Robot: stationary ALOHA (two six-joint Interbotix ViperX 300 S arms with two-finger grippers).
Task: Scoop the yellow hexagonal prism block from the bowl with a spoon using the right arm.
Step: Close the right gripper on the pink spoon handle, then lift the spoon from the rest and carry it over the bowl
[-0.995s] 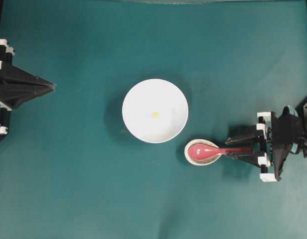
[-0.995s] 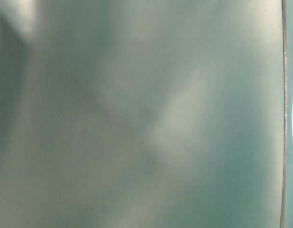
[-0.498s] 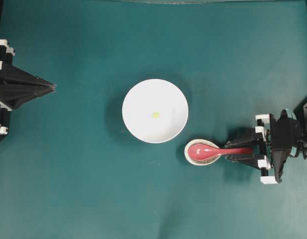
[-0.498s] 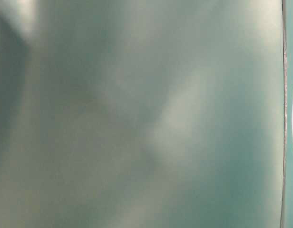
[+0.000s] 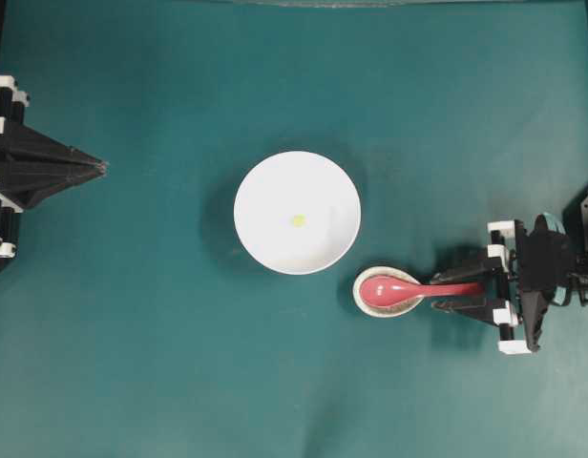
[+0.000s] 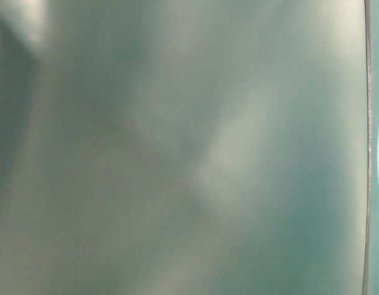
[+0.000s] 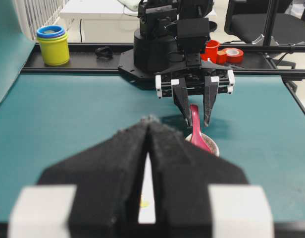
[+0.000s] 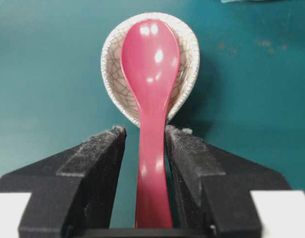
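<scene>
Spoon (image 8: 151, 114) handle sits between right gripper (image 8: 145, 141) fingers (image 8: 100, 158).

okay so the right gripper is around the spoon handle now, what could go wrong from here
1. The spoon is glossy with a narrow handle, and the right gripper fingers flank it with thin gaps visible, so it could twist or slip on closing.
2. Its scoop lies in the small speckled spoon rest; a careless lift may drag or tip that rest.
3. The yellow hexagonal prism block is tiny in the wide bowl, so the scoop may only push it around.

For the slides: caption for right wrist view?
Right gripper fingers flank the red spoon's handle, scoop in its speckled rest.
</scene>
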